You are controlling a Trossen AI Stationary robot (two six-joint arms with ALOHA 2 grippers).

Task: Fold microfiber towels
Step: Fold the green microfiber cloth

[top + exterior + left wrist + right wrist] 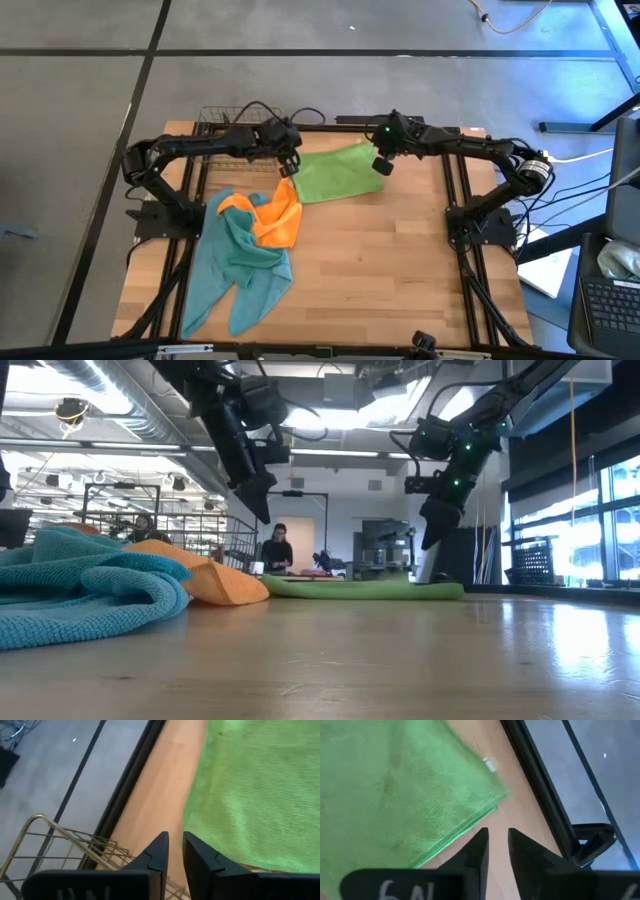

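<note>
Folded towel (338,173) behind towel heap (248,250)

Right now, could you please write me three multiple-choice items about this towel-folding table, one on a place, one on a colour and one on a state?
1. Where does the green towel lie?
A. at the far edge of the table, between the two claws
B. on the floor
C. under the blue towel

2. What colour is the towel resting on the blue towel?
A. white
B. orange
C. black

3. What are the left claw and right claw holding?
A. both grip the green towel
B. one grips the wire basket
C. nothing; both are a little open above the table

Answers:
1 A: the high view shows it flat there.
2 B: the orange towel sits on the blue one.
3 C: each wrist view shows a bare gap between the fingers.
</note>
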